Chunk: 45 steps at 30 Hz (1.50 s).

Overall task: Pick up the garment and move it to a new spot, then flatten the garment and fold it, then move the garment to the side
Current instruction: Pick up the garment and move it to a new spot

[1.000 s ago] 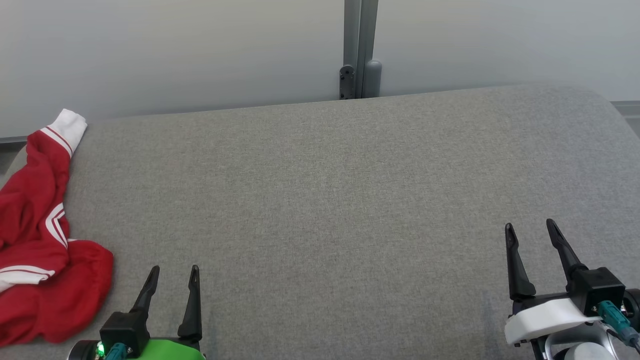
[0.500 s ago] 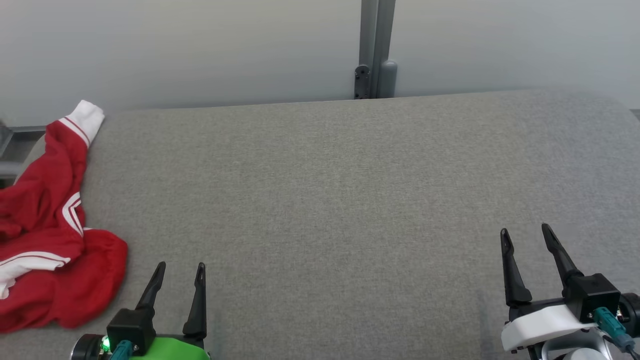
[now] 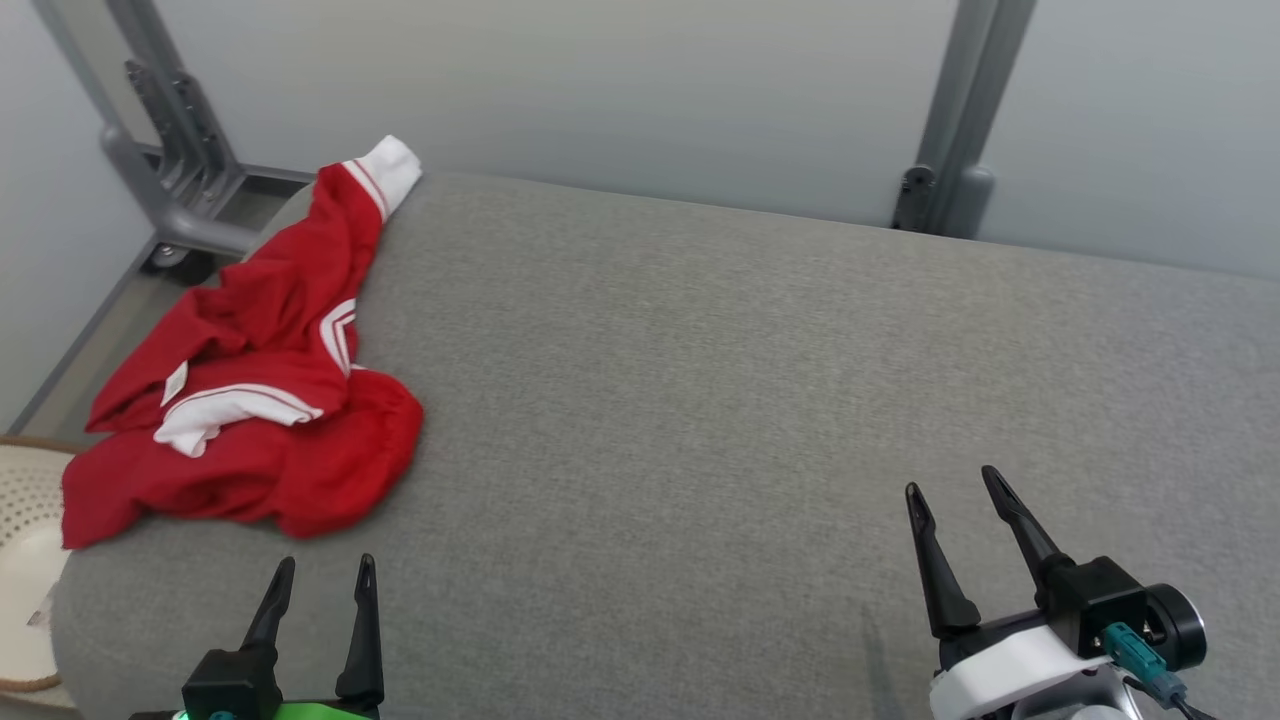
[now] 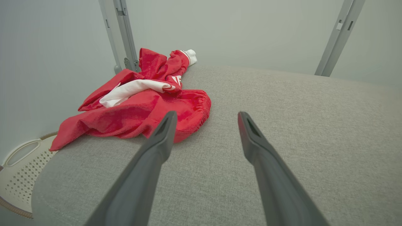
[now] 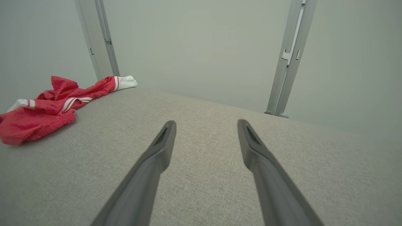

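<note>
First, left gripper point(image 3: 327, 562): released, its two long dark fingers spread wide, low over the near left part of the surface.
Left gripper's own view point(image 4: 206, 114): the fingers point toward the garment's nearest fold, which lies just beyond the left fingertip, apart from it.
Right gripper point(image 3: 951, 482): likewise released, fingers splayed above the near right part of the surface, well apart from the garment.
Right gripper's own view point(image 5: 206, 122): bare grey weave lies between and beyond the fingers.
Crumpled red fabric garment with white stripes point(image 3: 260, 400): bunched in a heap at the far left corner of the surface, one sleeve with a white cuff stretching toward the back edge; its near left corner seems to hang over the side.
Flat grey woven upholstered surface point(image 3: 700, 380): broad, with rounded corners.
Cream perforated plastic basket point(image 3: 25, 530): lower, beside the left edge, near the garment's corner.
Grey metal upright post point(image 3: 955, 130): behind the surface, against a pale wall.
</note>
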Motion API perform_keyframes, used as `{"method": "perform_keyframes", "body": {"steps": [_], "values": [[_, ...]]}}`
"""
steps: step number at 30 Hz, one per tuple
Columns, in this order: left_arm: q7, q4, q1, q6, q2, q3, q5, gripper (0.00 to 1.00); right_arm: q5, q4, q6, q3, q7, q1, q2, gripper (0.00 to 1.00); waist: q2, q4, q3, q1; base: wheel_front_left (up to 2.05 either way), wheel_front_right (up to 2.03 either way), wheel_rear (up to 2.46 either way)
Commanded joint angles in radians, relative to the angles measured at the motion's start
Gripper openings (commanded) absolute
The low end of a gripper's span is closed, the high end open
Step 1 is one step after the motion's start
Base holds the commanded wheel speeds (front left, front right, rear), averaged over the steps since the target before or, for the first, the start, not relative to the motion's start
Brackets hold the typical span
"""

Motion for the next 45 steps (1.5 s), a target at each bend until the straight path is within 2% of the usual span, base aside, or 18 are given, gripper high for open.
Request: {"method": "perform_keyframes", "body": {"steps": [1, 6, 10, 16, 18, 21, 24, 30, 32, 37, 38, 40, 42, 45], "values": [[-0.001, -0.007, 0.012, 0.002, 0.000, 0.001, 0.002, 1.00, 0.000, 0.005, 0.000, 0.009, -0.003, -0.015, -0.004, 1.00, 0.0000, 0.099, -0.013, 0.0000, 0.00, 0.00, 0.00], [-0.001, -0.001, -0.028, 0.002, -0.004, 0.005, -0.021, 1.00, -0.010, 0.008, 0.000, 0.029, -0.003, -0.034, -0.004, 1.00, 0.0000, 0.108, 0.020, 0.0000, 0.00, 0.00, 0.00], [0.012, 0.084, -0.145, 0.002, 0.002, -0.026, -0.054, 1.00, -0.040, -0.004, 0.000, 0.032, -0.003, -0.064, -0.004, 1.00, 0.0000, 0.101, 0.096, 0.0000, 0.00, 0.00, 0.00], [0.137, 0.229, -0.524, 0.002, 0.047, -0.060, -0.150, 1.00, -0.093, -0.050, 0.000, 0.063, -0.003, -0.196, -0.066, 1.00, 0.0000, 0.074, 0.361, 0.0000, 0.00, 0.00, 0.00], [0.181, 0.292, -0.675, 0.002, 0.081, -0.073, -0.172, 1.00, -0.105, -0.064, 0.000, 0.089, -0.003, -0.253, -0.099, 1.00, 0.0000, 0.055, 0.464, 0.0000, 0.00, 0.00, 0.00], [0.238, 0.394, -0.846, 0.001, 0.106, -0.086, -0.232, 1.00, -0.113, -0.084, 0.000, 0.114, -0.003, -0.316, -0.128, 1.00, 0.0000, 0.031, 0.576, 0.0000, 0.00, 0.00, 0.00], [0.288, 0.509, -0.981, 0.002, 0.156, -0.083, -0.287, 1.00, -0.114, -0.106, 0.000, 0.139, -0.003, -0.353, -0.139, 1.00, 0.0000, -0.005, 0.652, 0.0000, 0.00, 0.00, 0.00], [0.392, 0.694, -1.100, 0.002, 0.210, -0.081, -0.424, 1.00, -0.108, -0.148, 0.000, 0.166, -0.003, -0.370, -0.123, 1.00, 0.0000, -0.074, 0.706, 0.0000, 0.00, 0.00, 0.00], [0.407, 0.726, -1.110, 0.002, 0.244, -0.101, -0.448, 1.00, -0.108, -0.159, 0.000, 0.172, -0.003, -0.371, -0.116, 1.00, 0.0000, -0.093, 0.711, 0.0000, 0.00, 0.00, 0.00], [0.402, 0.816, -1.128, 0.002, 0.285, -0.111, -0.486, 1.00, -0.111, -0.175, 0.000, 0.163, -0.003, -0.354, -0.104, 1.00, 0.0000, -0.108, 0.701, 0.0000, 0.00, 0.00, 0.00], [0.394, 0.833, -1.130, 0.002, 0.293, -0.113, -0.486, 0.62, -0.109, -0.174, 0.000, 0.161, -0.003, -0.351, -0.104, 1.00, 0.0000, -0.108, 0.695, 0.0000, 0.00, 0.00, 0.00], [0.365, 0.856, -1.135, 0.002, 0.305, -0.122, -0.478, 0.00, -0.106, -0.166, 0.000, 0.157, -0.003, -0.343, -0.104, 1.00, 0.0000, -0.104, 0.679, 0.0000, 0.00, 0.00, 0.00], [0.337, 0.865, -1.133, 0.001, 0.299, -0.118, -0.501, 0.00, -0.105, -0.154, 0.000, 0.158, -0.003, -0.333, -0.100, 1.00, 0.0000, -0.097, 0.654, 0.0000, 0.00, 0.00, 0.00], [0.297, 0.851, -1.119, 0.001, 0.320, -0.129, -0.525, 0.00, -0.098, -0.140, 0.000, 0.166, -0.002, -0.312, -0.089, 1.00, 0.0000, -0.088, 0.613, 0.0000, 0.00, 0.00, 0.00]]}}
